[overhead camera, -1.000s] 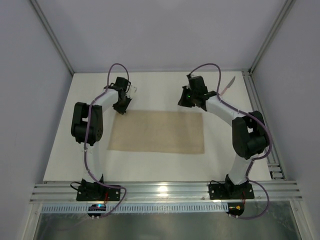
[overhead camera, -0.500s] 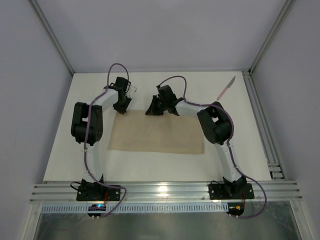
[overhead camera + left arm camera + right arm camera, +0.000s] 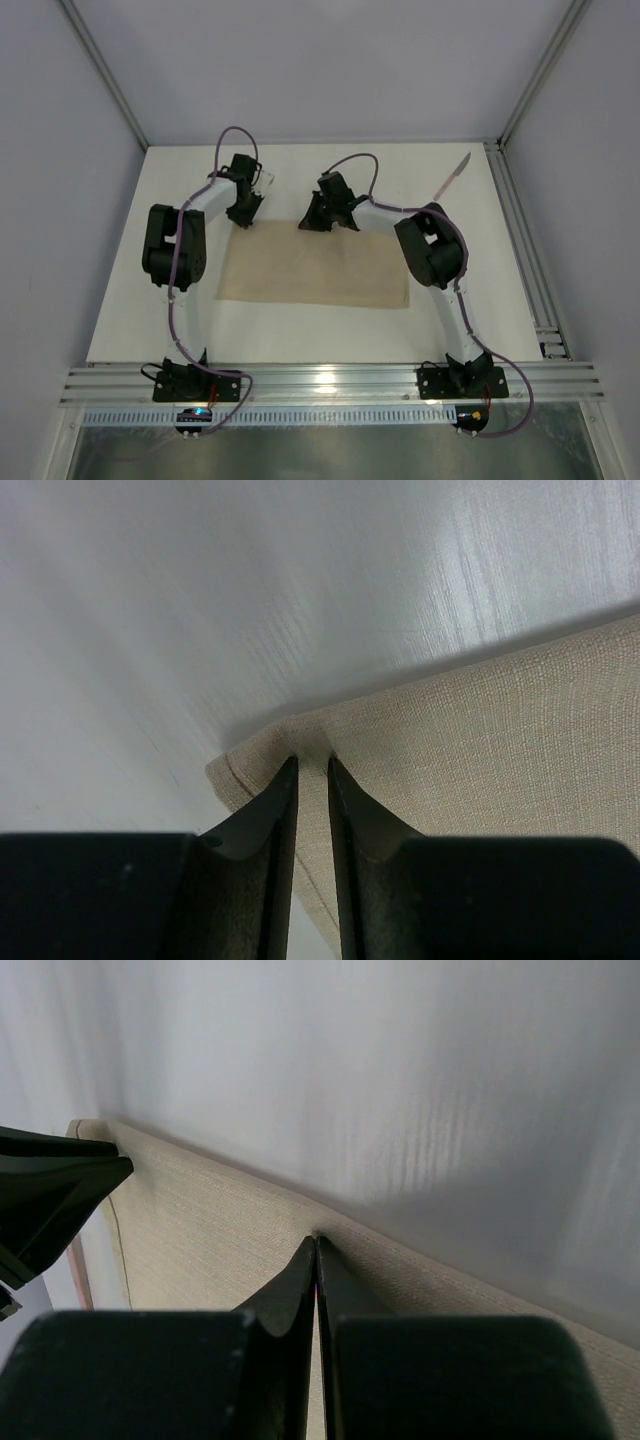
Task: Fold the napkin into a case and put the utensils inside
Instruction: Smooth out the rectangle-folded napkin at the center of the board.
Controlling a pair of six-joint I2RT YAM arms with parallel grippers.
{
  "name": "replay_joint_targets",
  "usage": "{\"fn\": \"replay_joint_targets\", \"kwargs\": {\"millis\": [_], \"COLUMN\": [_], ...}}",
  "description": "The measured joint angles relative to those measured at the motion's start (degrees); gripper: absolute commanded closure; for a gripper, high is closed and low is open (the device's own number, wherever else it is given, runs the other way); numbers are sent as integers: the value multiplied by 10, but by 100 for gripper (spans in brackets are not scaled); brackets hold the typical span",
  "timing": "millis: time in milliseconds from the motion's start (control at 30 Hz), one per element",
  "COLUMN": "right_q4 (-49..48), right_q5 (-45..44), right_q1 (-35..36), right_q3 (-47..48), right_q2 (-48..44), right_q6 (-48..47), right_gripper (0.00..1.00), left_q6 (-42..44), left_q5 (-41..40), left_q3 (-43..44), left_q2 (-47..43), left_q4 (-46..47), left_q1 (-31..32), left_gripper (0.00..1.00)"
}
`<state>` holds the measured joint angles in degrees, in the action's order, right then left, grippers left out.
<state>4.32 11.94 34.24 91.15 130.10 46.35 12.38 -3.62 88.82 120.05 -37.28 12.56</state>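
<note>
Swung in from the upper right, the right gripper point(image 3: 306, 224) sits pressed shut on the far edge of the flat napkin point(image 3: 315, 268) mid-frame, the left gripper point(image 3: 312, 763) pressing on its upper-left corner with parted fingers; shut tips may just ruck the hem, and that thin pinch could slip.

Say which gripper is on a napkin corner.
The left gripper, pressing on the napkin's far-left corner; the right gripper sits shut midway along the far edge.

Plain beige napkin point(image 3: 315, 265), white table point(image 3: 480, 300), pinkish-handled grey-bladed knife point(image 3: 452, 176), black gripper fingers point(image 3: 250, 860), purple cables point(image 3: 236, 128).
</note>
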Motion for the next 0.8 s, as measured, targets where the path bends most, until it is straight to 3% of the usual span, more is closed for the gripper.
{"fn": "replay_joint_targets", "kwargs": {"millis": [333,800], "right_q4": [4,65], "right_q5": [2,4], "right_q1": [-67,-208], "right_q3": [-118,-290], "right_q2": [-84,-234], "right_q6": [0,-80], "right_gripper": [96,96], "left_q6": [0,0], "left_q5": [-3,-4], "left_q3": [0,0], "left_q2": [0,0], "left_q4": [2,3], "left_q1": [1,1], "left_gripper": [81,80]}}
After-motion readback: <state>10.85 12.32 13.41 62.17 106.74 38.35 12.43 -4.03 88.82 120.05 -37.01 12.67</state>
